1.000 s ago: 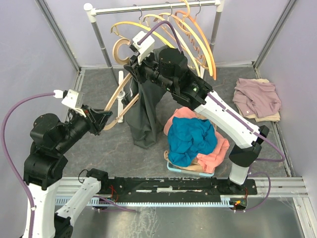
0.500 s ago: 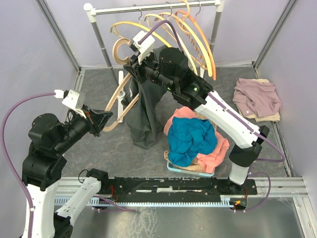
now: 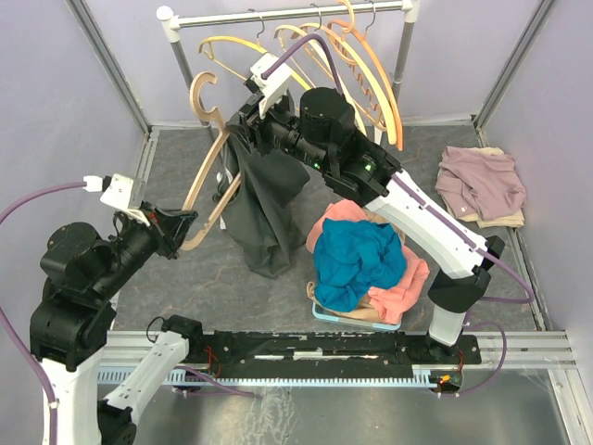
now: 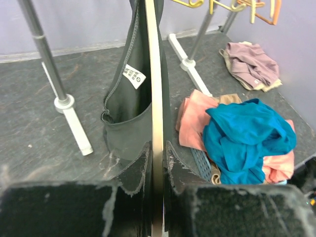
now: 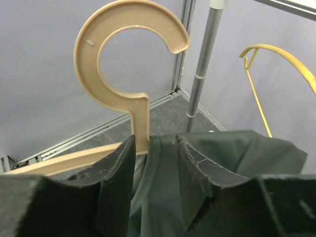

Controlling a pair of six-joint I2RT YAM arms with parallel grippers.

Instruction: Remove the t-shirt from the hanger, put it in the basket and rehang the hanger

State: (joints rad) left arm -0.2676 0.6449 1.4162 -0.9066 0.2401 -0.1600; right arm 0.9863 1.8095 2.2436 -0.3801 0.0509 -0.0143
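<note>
While dark grey soft-knit t-shirt (image 3: 264, 199) is draped over tan, curved, round-hooked hanger (image 4: 156, 98), removal judged not yet done. Hanger is held clear of white metal rail (image 3: 287, 14), tilted above grey speckled tabletop (image 3: 185, 287). Garment hangs limp, in long folds, with white label inside collar. Smooth, rigid, thin hanger arm is clamped by left end effector (image 4: 157, 158), jaws narrow. Collar beside hook neck is straddled by right end effector (image 5: 154, 148), jaws part-way apart; whether fabric is held cannot be told. Left: fabric to be slid off the arms.

Left gripper (image 4: 157, 148) tightly clamped, right gripper (image 5: 155, 143) with jaws parted.
</note>
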